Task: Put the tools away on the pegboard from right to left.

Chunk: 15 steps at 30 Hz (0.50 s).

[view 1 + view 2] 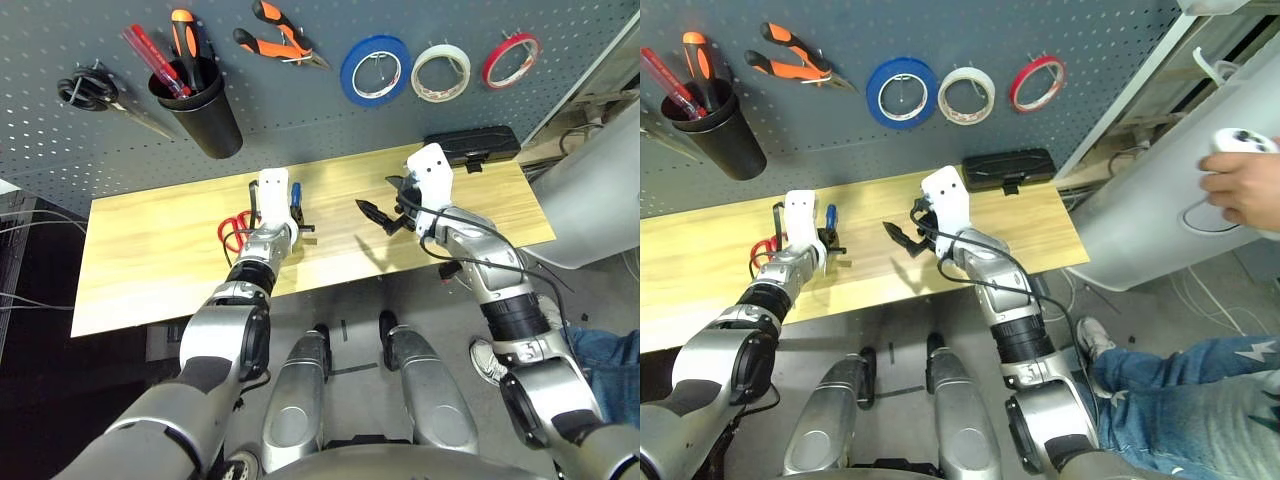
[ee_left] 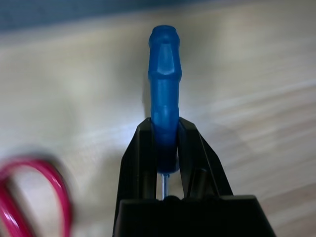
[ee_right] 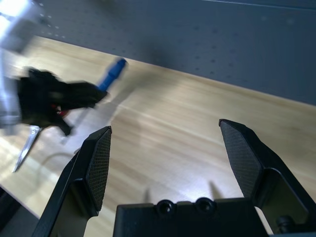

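My left gripper (image 2: 164,128) is shut on the small blue-handled screwdriver (image 2: 164,74), low over the wooden table (image 1: 150,250); its blue handle sticks out past the fingers. The red-handled scissors (image 1: 235,232) lie on the table just left of that gripper (image 1: 298,220). My right gripper (image 1: 383,200) hovers open and empty over the table's middle right, its fingers (image 3: 98,158) spread wide. On the pegboard (image 1: 300,110) hang the orange-and-black pliers (image 1: 280,42) and, to their right, the blue tape ring (image 1: 375,70).
Also on the pegboard: white tape (image 1: 441,72), red tape (image 1: 511,60), black-handled scissors (image 1: 95,92) at far left and a black cup (image 1: 200,105) holding tools. A black case (image 1: 472,145) lies at the table's back right. A person's hand (image 1: 1240,185) holds a white controller at right.
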Each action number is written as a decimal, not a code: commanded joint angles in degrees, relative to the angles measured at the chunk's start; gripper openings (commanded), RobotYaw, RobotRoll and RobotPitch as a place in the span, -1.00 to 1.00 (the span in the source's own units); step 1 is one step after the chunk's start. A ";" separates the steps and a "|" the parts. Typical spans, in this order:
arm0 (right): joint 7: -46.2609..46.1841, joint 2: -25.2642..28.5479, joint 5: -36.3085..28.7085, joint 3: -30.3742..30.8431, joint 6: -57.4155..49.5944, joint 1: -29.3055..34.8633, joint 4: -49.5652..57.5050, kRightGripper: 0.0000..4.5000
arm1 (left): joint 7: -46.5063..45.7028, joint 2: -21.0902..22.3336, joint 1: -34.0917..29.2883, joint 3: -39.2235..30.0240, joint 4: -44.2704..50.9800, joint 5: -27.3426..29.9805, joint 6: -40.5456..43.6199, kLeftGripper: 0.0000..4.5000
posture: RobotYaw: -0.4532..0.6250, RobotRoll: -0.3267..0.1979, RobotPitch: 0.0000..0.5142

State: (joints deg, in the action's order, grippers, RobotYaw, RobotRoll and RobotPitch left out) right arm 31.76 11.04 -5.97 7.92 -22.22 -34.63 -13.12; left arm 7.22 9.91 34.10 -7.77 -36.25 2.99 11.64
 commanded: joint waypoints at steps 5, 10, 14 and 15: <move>1.08 -0.21 -0.12 -0.57 4.22 -1.92 -6.07 1.00 | 5.18 0.73 -18.84 3.57 38.84 3.83 10.67 -0.78 | -0.05 0.25 0.14; 1.60 -0.46 -0.06 -0.55 5.85 -2.67 -7.77 1.00 | 7.26 1.17 -21.66 5.04 47.11 5.25 11.66 -0.78 | -0.03 0.25 0.11; 1.90 -0.46 -0.03 -0.66 6.56 -3.21 -8.50 1.00 | 9.22 1.84 -21.54 5.22 50.59 6.28 9.80 -0.78 | -0.02 0.25 0.11; 1.93 -0.44 0.00 -0.69 6.77 -3.29 -8.68 1.00 | 9.19 1.87 -21.29 4.92 51.02 6.49 9.51 -0.78 | -0.02 0.25 0.11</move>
State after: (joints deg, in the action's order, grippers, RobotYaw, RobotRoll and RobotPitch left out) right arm 33.17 10.75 -5.96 7.24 -16.04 -38.04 -20.94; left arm 15.95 11.44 13.64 -3.04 13.66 9.15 21.76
